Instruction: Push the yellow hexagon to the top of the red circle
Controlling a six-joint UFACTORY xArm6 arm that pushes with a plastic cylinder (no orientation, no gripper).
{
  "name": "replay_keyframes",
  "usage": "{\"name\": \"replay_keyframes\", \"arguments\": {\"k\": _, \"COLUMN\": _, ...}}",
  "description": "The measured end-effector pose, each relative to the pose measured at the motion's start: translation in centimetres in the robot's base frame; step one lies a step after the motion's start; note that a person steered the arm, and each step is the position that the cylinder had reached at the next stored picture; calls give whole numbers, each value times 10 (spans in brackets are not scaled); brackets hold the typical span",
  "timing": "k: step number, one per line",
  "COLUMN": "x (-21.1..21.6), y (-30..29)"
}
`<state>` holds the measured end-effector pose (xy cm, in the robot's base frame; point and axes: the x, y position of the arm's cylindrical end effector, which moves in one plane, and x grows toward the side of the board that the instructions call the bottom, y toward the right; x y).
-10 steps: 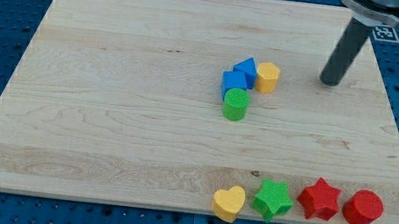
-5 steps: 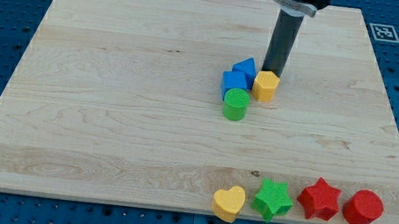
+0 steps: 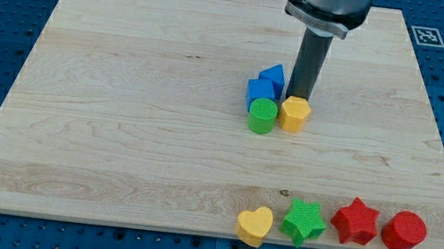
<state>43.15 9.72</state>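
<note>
Near the middle of the tabletop [image 3: 121, 130], toward the view's right, you see my tip [image 3: 299, 97] set right against the top side of the yellow hexagon [image 3: 294, 114]; no gap shows between them. This arm carries a plain rod, so there are no jaws to be open or closed. Just to the view's left of the hexagon stands the green cylinder [image 3: 262, 116], touching or nearly so, and above that sit two blue blocks [image 3: 265, 83] pressed together. You find the red circle [image 3: 404, 231] well apart, in the bottom right corner. Beside it, running toward the view's left along the bottom edge, stand the red star [image 3: 355, 221], the green star [image 3: 304, 222] and the yellow heart [image 3: 254, 225].
</note>
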Motion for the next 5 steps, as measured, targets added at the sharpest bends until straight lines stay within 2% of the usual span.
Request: {"name": "replay_keyframes", "arguments": {"k": 5, "x": 38, "y": 0}}
